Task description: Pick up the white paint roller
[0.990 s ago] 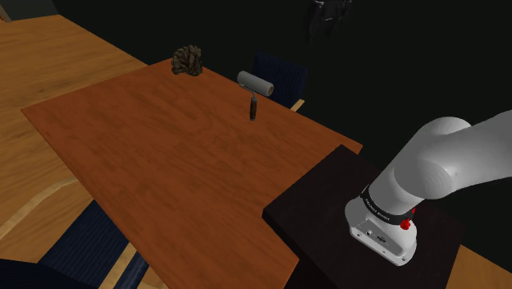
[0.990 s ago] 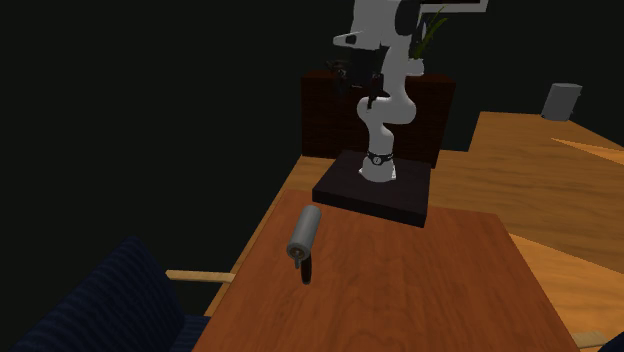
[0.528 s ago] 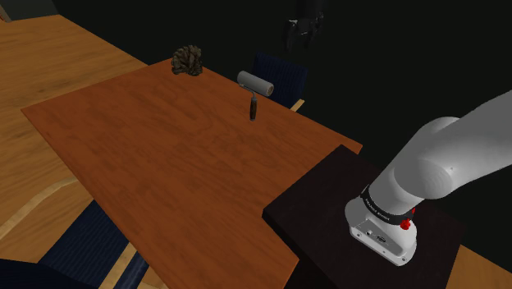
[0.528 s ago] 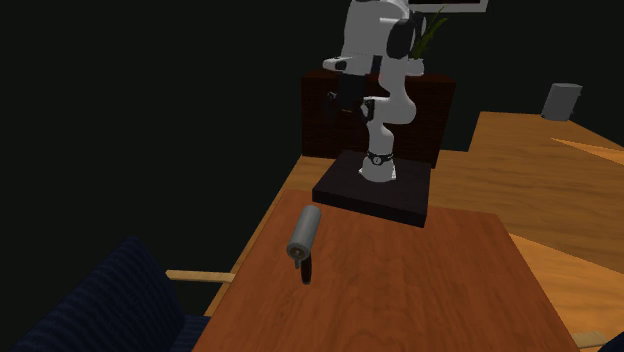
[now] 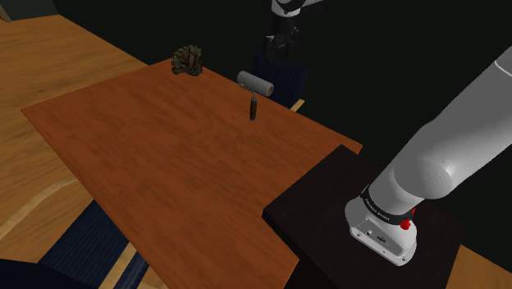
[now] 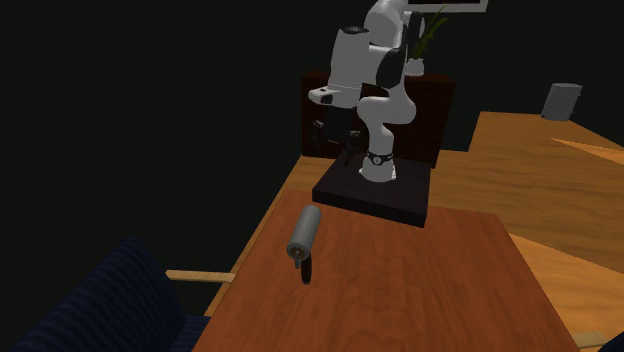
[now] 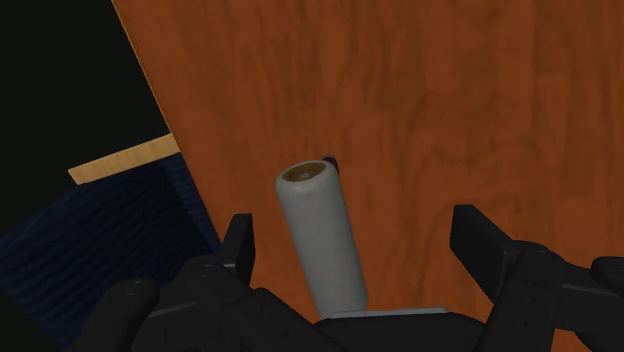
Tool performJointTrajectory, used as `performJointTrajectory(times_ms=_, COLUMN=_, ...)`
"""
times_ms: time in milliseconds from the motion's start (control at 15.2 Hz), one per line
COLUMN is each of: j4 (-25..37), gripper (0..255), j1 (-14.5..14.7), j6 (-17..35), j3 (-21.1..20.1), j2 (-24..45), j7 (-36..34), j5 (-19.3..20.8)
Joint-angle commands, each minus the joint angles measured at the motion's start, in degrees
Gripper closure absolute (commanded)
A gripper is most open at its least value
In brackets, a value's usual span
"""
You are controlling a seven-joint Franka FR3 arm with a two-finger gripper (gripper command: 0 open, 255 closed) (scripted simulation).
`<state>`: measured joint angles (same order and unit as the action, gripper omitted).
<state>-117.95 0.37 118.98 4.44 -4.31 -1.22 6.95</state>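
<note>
The paint roller [image 5: 254, 80] is a pale grey cylinder with a dark handle [image 5: 253, 107]. It lies near the far edge of the wooden table [image 5: 164, 148]. In the second exterior view the roller [image 6: 304, 231] rests by the table's left edge. My gripper [image 5: 277, 41] hangs in the air above and just beyond it, well clear of the table. Seen from the wrist, the roller [image 7: 322, 238] lies below, between the two black fingers [image 7: 238, 243], which stand wide apart. The gripper [image 7: 360, 245] is open and touches nothing.
A brown pine-cone-like object [image 5: 188, 60] sits at the table's far corner. A dark blue chair [image 5: 283, 75] stands just past the edge beside the roller. In the second exterior view, a dark dresser [image 6: 375, 110] stands behind the stand [image 6: 375, 190], with a grey bin [image 6: 562, 100] on the floor at far right.
The arm has swung down and toward the shoulder view's left, bringing the gripper from high in the black area to just above the roller. The roller has not moved.
</note>
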Motion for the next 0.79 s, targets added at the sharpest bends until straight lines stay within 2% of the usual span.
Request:
performJointTrajectory(times_ms=0, j4=2.5, gripper=0, j1=-0.1, j6=1.5, j3=0.1, j2=4.5, j7=0.1, j5=0.3)
performJointTrajectory(times_ms=396, j4=12.6, gripper=0, j1=-0.3, j6=3.4, j3=0.2, j2=18.1, j7=0.4, j5=1.0)
performJointTrajectory(times_ms=726, j4=23.4, gripper=0, j1=-0.6, j6=3.1, j3=0.4, j2=29.8, j7=0.7, j5=1.5)
